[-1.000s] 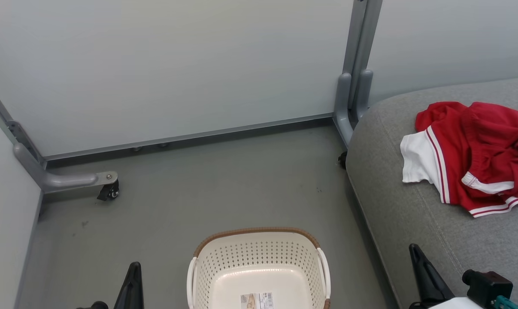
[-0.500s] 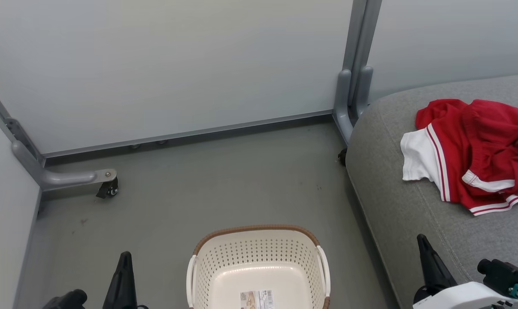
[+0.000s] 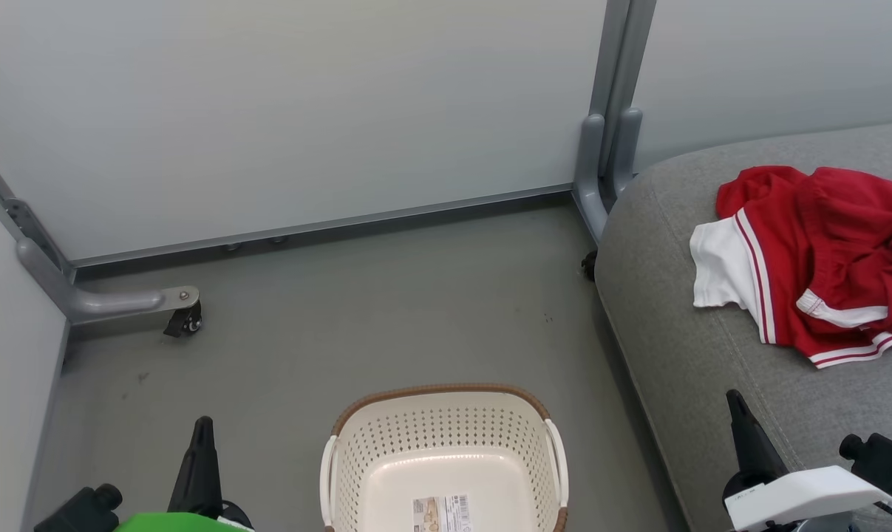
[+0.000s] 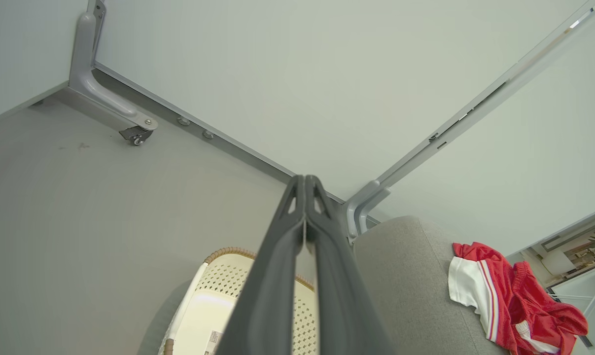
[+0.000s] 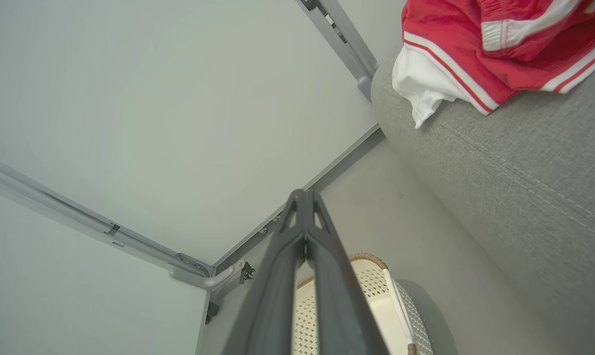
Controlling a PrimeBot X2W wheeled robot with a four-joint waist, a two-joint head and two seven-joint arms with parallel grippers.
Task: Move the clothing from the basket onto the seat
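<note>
Plastic first: cream basket [image 3: 446,436], oval, walls punched with rows of small holes, brown woven-look band round the rim, smooth white handles at each side. Its glossy bottom carries a barcode sticker [image 3: 441,513] and no cloth. It sits on the matte grey floor [image 3: 357,332] between the two arms, just right of the left end effector [image 3: 202,423] and left of the right end effector [image 3: 733,397].

Both pairs of long dark fingers are pressed together tip to tip with nothing held in either. Each wrist view shows its pair meeting in a narrow point.

Fabric now: the seat [image 3: 675,347], coarse grey weave, rounded edge, stitched seam along the top, lies beneath and ahead of the right end effector. And the clothing [image 3: 837,244] is on it: soft red cloth, crumpled and folded over itself, with a white panel at one side and white bands with thin red stripes at the hems. It lies well ahead of the right end effector, a little to its right, and well apart from the basket.

Smooth pale panels [image 3: 305,111] stand ahead on grey metal feet, one with a small black caster [image 3: 185,323].
</note>
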